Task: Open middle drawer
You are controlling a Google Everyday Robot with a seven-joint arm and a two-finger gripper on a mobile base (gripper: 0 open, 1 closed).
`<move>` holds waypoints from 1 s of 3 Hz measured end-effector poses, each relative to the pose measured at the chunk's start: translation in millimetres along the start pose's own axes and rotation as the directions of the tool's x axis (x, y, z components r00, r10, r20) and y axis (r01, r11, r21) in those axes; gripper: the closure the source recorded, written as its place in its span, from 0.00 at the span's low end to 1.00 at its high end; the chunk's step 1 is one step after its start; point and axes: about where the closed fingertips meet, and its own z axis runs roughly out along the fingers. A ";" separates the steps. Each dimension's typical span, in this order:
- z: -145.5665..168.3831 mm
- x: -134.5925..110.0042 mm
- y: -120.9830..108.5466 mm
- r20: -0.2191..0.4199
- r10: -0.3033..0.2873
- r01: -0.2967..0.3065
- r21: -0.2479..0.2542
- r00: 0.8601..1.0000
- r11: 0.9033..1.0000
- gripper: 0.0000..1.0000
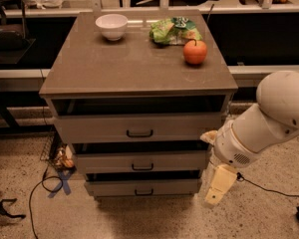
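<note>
The middle drawer (139,162) is the low, wide grey front with a small black bar handle (142,167), between the taller top drawer (137,127) and the narrower bottom drawer (142,187). A dark gap shows above its front; its inside is hidden. My gripper (220,184) is a cream piece hanging low at the cabinet's right front corner, level with the bottom drawer. It is to the right of the middle drawer's front and touches no handle. The white arm (269,121) rises behind it to the right.
On the cabinet top (114,68) stand a white bowl (112,26), a green bag (173,30) and an orange fruit (195,52). Cables and blue tape (57,183) lie on the floor at the left. A black cable (269,187) runs along the floor at the right.
</note>
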 end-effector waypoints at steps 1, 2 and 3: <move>15.2 13.6 -10.2 -0.028 0.005 -0.005 0.017 1.000 1.000 0.00; 42.9 35.1 -22.4 -0.093 -0.038 0.044 0.057 0.995 0.997 0.00; 83.2 66.4 -40.5 -0.127 -0.102 0.109 0.048 0.987 0.993 0.00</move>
